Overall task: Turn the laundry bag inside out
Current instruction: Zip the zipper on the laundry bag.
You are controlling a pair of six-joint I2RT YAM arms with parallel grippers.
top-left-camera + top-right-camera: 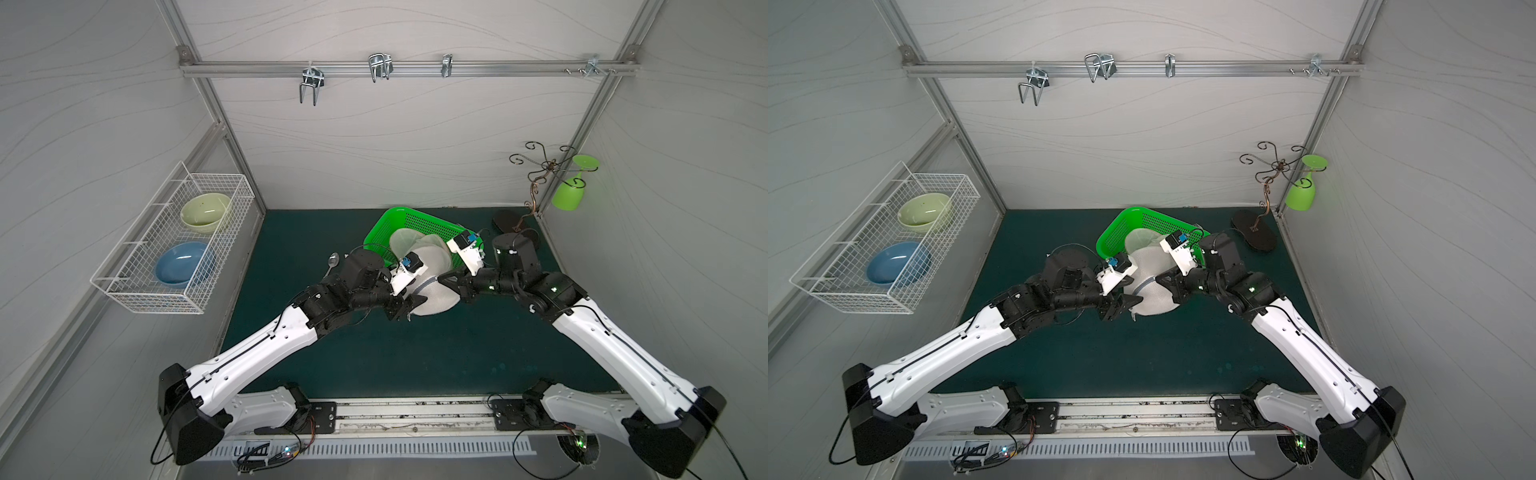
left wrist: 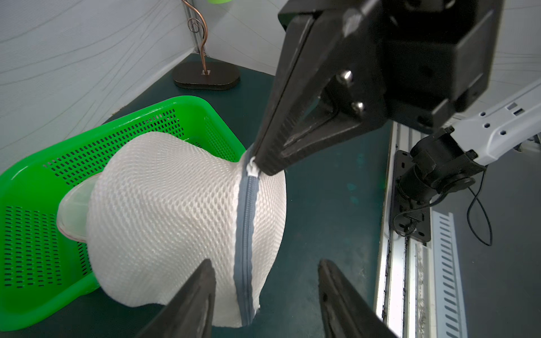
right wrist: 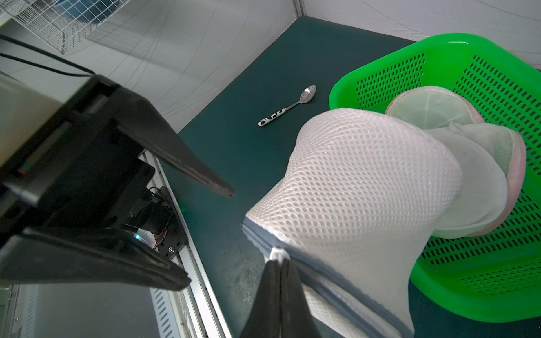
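The laundry bag (image 1: pixel 434 293) (image 1: pixel 1152 301) is white mesh with a grey-blue zipper (image 2: pixel 247 234). It hangs in the air by a green basket (image 1: pixel 376 232) (image 2: pixel 29 181), above the dark green table. My right gripper (image 2: pixel 257 164) (image 3: pixel 279 262) is shut on the white zipper pull (image 2: pixel 251 169) (image 3: pixel 276 253) at one end of the zipper. My left gripper (image 2: pixel 265 262) (image 1: pixel 409 307) is open at the bag's lower edge. Its fingers stand on either side of the zipper's other end and hold nothing.
In the basket (image 3: pixel 439 44) lies a round fine-mesh piece with a pink rim (image 3: pixel 424 111). A spoon (image 1: pixel 332 262) (image 3: pixel 288 108) lies left of the basket. A wire rack (image 1: pixel 174 241) holds two bowls on the left wall. A metal stand (image 1: pixel 536 183) with a green glass is at the back right.
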